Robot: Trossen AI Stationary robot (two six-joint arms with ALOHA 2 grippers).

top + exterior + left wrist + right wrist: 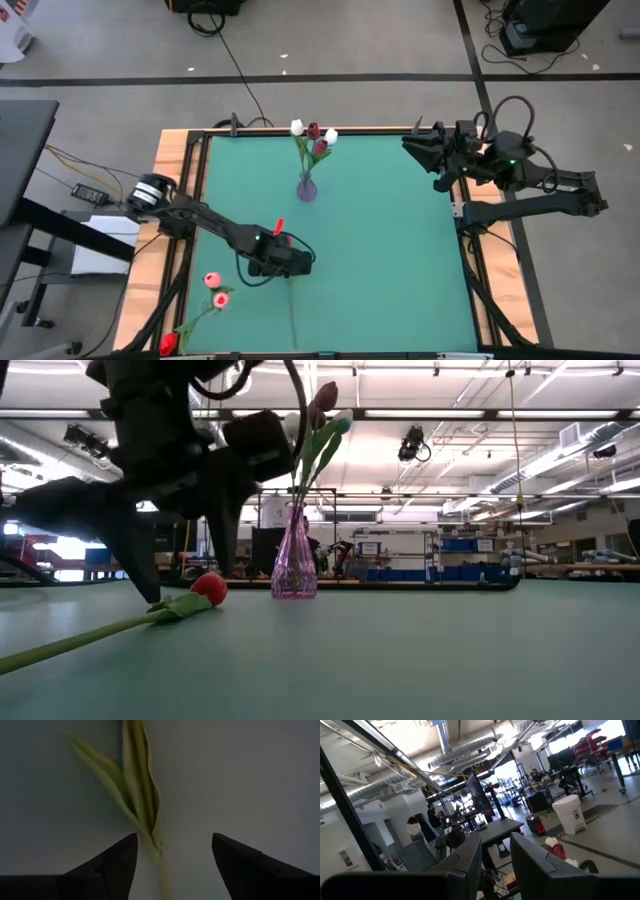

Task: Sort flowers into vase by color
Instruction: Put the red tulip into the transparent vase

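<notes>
At the near left corner, two pink tulips (214, 289) and one bright red tulip (167, 344) are still left lying on the table (400, 250). A little to their right, the left gripper (284, 262) is held low over a red tulip (209, 587), its fingers (116, 862) spread apart on either side of the stem. In the vase (307, 187), at the far middle, white and dark red tulips (313, 135) are already placed. At the far right edge, the right gripper (425, 152) is parked with a narrow gap between its fingers.
</notes>
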